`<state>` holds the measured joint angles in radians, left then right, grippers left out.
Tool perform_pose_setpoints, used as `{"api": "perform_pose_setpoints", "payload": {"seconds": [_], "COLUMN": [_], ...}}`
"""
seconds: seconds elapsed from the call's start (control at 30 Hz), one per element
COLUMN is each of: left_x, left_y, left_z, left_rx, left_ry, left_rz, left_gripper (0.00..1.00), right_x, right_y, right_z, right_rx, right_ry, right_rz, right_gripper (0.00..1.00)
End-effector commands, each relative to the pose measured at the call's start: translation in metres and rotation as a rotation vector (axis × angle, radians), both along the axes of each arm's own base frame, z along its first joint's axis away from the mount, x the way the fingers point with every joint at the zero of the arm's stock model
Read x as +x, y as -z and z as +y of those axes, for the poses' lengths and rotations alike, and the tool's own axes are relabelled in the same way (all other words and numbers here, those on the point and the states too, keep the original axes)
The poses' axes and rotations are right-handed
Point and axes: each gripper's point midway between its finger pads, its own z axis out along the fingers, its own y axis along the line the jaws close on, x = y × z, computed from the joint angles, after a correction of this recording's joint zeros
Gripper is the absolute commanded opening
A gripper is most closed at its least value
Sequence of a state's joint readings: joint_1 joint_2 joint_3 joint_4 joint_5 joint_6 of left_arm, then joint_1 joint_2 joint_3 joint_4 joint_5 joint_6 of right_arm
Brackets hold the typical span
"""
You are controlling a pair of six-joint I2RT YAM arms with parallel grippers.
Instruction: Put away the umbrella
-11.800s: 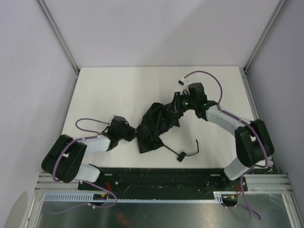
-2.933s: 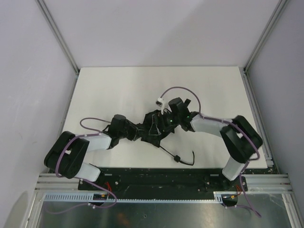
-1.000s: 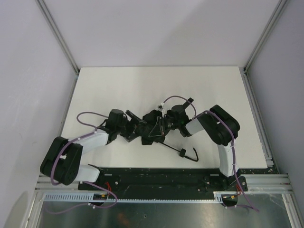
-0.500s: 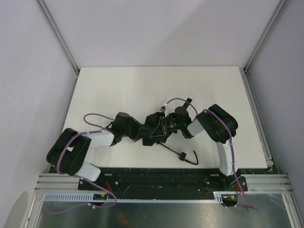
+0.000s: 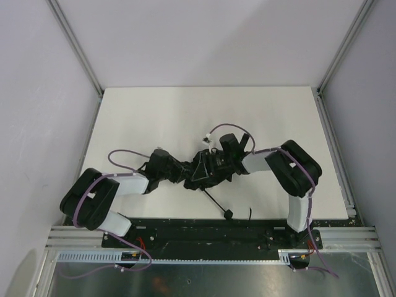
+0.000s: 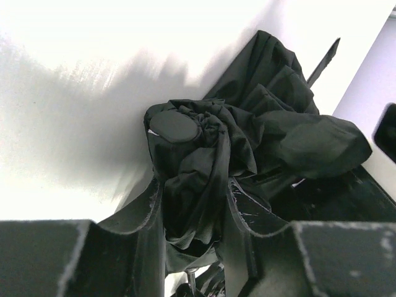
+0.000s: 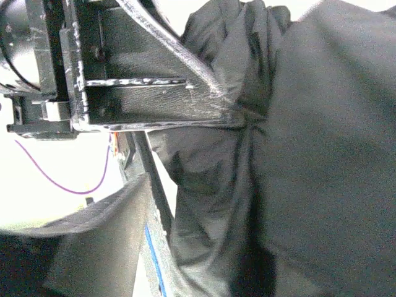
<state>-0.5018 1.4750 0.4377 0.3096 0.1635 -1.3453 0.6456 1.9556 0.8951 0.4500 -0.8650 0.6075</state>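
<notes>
Black fabric all scrunched up: the umbrella (image 5: 204, 168) sits in the middle of the white bench (image 5: 154, 117), right between both arms. The left gripper (image 6: 193, 210) has its fingers pressed in on the bunched canopy, pinching it. The right gripper (image 7: 185, 154) is spread apart, top finger touching the cloth, bottom one off it. The knob handle (image 5: 228, 214) pokes out toward the near edge.
</notes>
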Motion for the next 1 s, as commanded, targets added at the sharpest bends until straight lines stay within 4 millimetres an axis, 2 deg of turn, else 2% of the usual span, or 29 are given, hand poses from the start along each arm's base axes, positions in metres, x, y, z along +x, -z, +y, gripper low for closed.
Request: {"api": "perform_pose_setpoints", "payload": {"seconds": [0.0, 0.1, 0.2, 0.3, 0.5, 0.63, 0.77, 0.83, 0.97], "left_x": [-0.023, -0.024, -0.027, -0.03, -0.035, -0.039, -0.042, -0.041, -0.039], "left_y": [0.028, 0.026, 0.025, 0.024, 0.023, 0.025, 0.027, 0.026, 0.023], "left_z": [0.021, 0.02, 0.018, 0.016, 0.019, 0.018, 0.015, 0.014, 0.013], "left_rx": [0.148, 0.132, 0.114, 0.099, 0.105, 0.087, 0.074, 0.072, 0.077], "left_ry": [0.025, 0.012, 0.005, -0.005, -0.033, -0.048, -0.052, -0.053, -0.052], "left_rz": [0.041, 0.058, 0.083, 0.105, 0.159, 0.2, 0.237, 0.241, 0.239], "left_gripper": [0.0, 0.0, 0.0, 0.0, 0.0, 0.0, 0.0, 0.0, 0.0], "right_x": [0.012, 0.021, 0.031, 0.028, 0.013, 0.005, -0.002, -0.003, -0.008], "right_y": [0.01, -0.014, -0.033, -0.043, -0.037, -0.015, 0.019, 0.037, 0.06], "right_z": [-0.026, -0.034, -0.04, -0.035, -0.01, 0.003, 0.001, -0.006, -0.019], "right_rx": [-0.267, -0.352, -0.493, -0.597, -0.679, -0.726, -0.811, -0.856, -0.866], "right_ry": [0.043, 0.072, 0.128, 0.128, 0.089, 0.055, 0.017, 0.016, 0.005], "right_rz": [-0.155, -0.315, -0.561, -0.77, -0.984, -1.04, -1.057, -1.04, -0.966], "right_gripper": [0.76, 0.87, 0.96, 0.99, 0.99, 0.97, 0.86, 0.72, 0.39]}}
